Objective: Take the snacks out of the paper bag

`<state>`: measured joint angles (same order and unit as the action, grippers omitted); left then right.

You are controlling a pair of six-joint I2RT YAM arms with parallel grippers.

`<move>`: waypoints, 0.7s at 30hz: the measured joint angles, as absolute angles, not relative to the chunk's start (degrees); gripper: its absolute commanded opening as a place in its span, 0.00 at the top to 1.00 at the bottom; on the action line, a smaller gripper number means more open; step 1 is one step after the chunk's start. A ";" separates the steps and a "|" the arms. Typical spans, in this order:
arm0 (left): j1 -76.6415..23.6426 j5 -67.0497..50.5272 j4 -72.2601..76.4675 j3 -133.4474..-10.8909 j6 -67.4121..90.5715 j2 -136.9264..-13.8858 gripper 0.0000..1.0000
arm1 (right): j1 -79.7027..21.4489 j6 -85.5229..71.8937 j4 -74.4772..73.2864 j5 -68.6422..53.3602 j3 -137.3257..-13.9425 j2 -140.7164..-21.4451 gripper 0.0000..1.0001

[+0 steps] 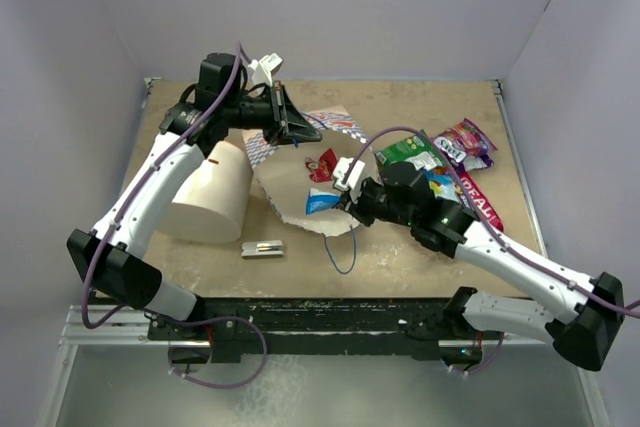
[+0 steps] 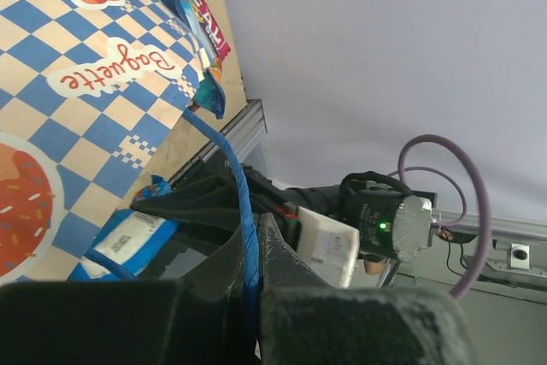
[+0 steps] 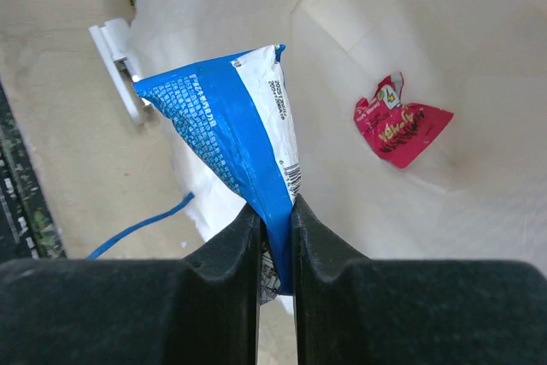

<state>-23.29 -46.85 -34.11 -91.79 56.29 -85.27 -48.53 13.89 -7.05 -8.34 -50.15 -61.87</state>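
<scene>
The paper bag [image 1: 290,192] lies on its side mid-table with its cream inside open toward the front. My left gripper [image 1: 296,127] is shut on its blue string handle [image 2: 242,211] and holds the top edge up; the checkered side [image 2: 68,108] fills the left part of the left wrist view. My right gripper [image 1: 345,199] is shut on a blue snack packet [image 3: 235,126] at the bag's mouth [image 1: 322,201]. A red packet [image 1: 322,164] lies inside the bag, also in the right wrist view [image 3: 400,128]. Several packets [image 1: 450,162] lie on the table to the right.
A plain white cylinder [image 1: 212,192] lies left of the bag under my left arm. A small grey metal clip [image 1: 262,248] sits near the front edge. A loose blue string handle [image 1: 345,252] trails in front of the bag. Grey walls surround the table.
</scene>
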 measured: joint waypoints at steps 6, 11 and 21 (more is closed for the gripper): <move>-23.27 -46.41 -34.04 -88.95 56.38 -84.86 1.00 | -48.53 9.78 -16.03 -8.01 -56.62 -58.35 0.86; -23.27 -45.41 -36.21 -88.64 54.48 -84.38 1.00 | -48.53 6.20 -22.72 -4.84 -65.12 -57.17 0.96; -23.27 -41.63 -39.24 -85.86 52.25 -80.82 1.00 | -48.60 3.53 -32.95 4.03 -69.95 -52.58 1.00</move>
<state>-23.27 -41.63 -39.24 -85.86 52.25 -80.82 -48.60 3.53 -32.95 4.03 -69.95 -52.58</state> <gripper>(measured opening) 0.003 0.077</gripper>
